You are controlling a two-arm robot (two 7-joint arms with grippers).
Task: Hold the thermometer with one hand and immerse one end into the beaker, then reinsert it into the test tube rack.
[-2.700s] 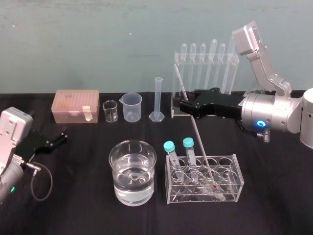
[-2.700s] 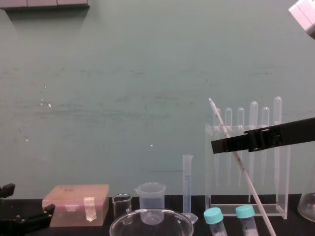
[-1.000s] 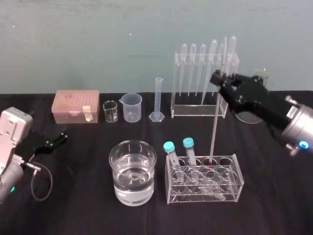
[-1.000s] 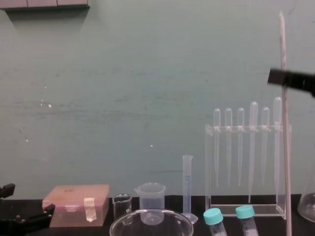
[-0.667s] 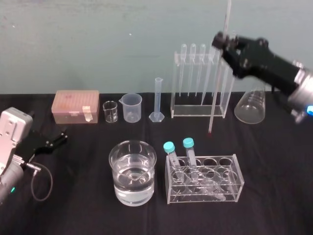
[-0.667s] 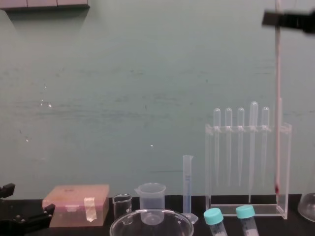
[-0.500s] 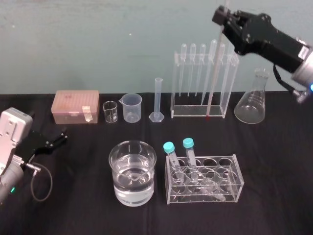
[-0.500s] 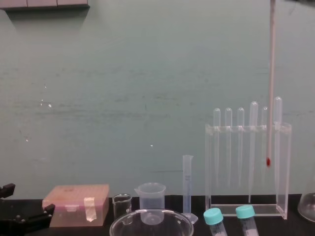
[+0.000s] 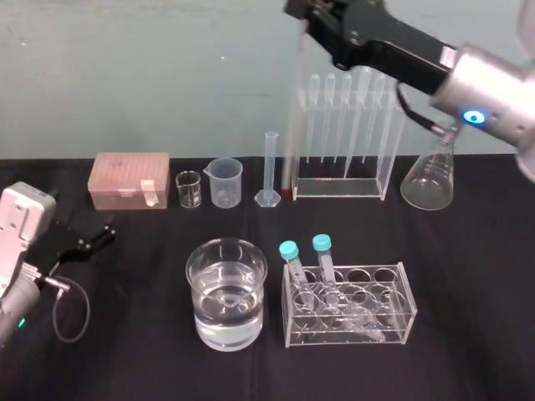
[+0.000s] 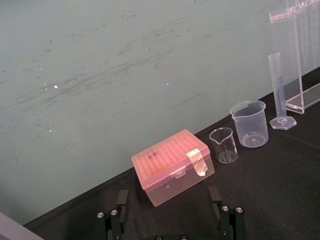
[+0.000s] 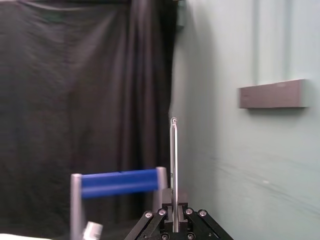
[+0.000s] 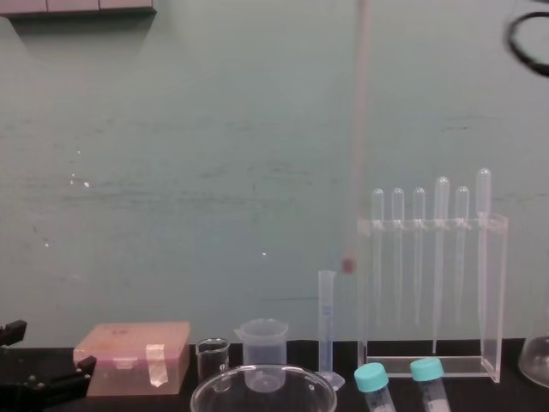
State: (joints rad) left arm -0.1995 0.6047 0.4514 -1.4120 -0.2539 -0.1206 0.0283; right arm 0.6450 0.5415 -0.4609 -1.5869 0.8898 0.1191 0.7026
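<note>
The long black right claw (image 9: pixel 306 20) clamps the thin whitish-pink glass thermometer (image 9: pixel 292 117) upright above the black tabletop (image 9: pixel 468 276); the left claw (image 9: pixel 97 236) lies parked, open.

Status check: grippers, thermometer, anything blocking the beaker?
Right gripper shut on thermometer, high up. Left gripper open, parked far left. Thermometer near-upright, red tip airborne, not in beaker. Graduated cylinder near tip.

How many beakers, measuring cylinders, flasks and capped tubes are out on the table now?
Beakers: 3
Measuring cylinder: 1
Flask: 1
Capped tubes: 2
Total: 7
</note>
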